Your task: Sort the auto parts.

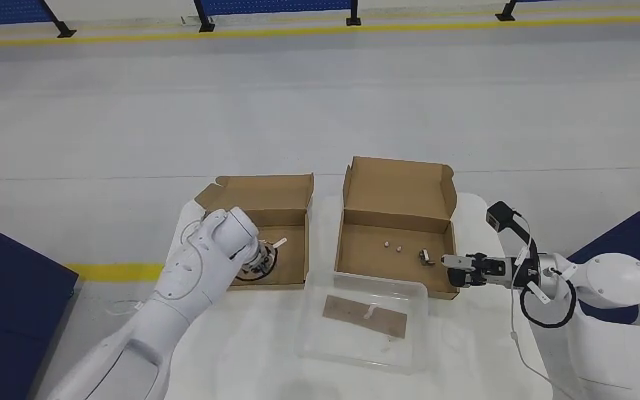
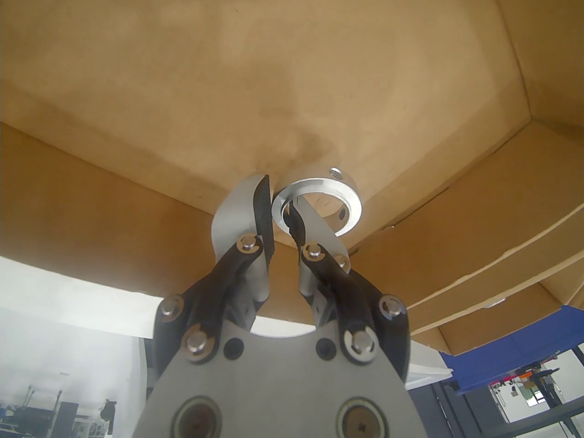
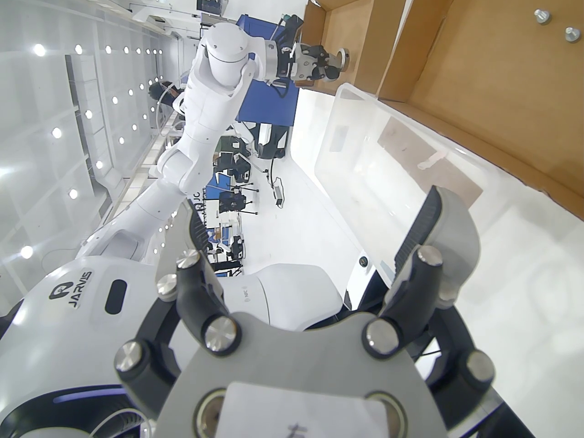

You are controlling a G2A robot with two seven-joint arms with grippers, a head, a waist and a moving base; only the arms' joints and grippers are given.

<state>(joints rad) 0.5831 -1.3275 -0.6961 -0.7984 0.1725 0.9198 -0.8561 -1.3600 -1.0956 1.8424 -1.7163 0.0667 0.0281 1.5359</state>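
Inside the cardboard box (image 2: 228, 70), left fingers (image 2: 263, 211) pinch a smooth metal ring (image 2: 353, 205); right fingers (image 3: 422, 221) — ribbed — gape empty.

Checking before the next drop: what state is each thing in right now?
Left pincer: shut on the ring
Ring: gripped by its wall
Right pincer: open, empty
Left box: flap open
Right box: flap open, bolts inside
Tub: uncovered

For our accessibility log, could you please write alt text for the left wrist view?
The left gripper pinches the wall of a silver metal ring, one finger inside it and one outside, within a brown cardboard box.
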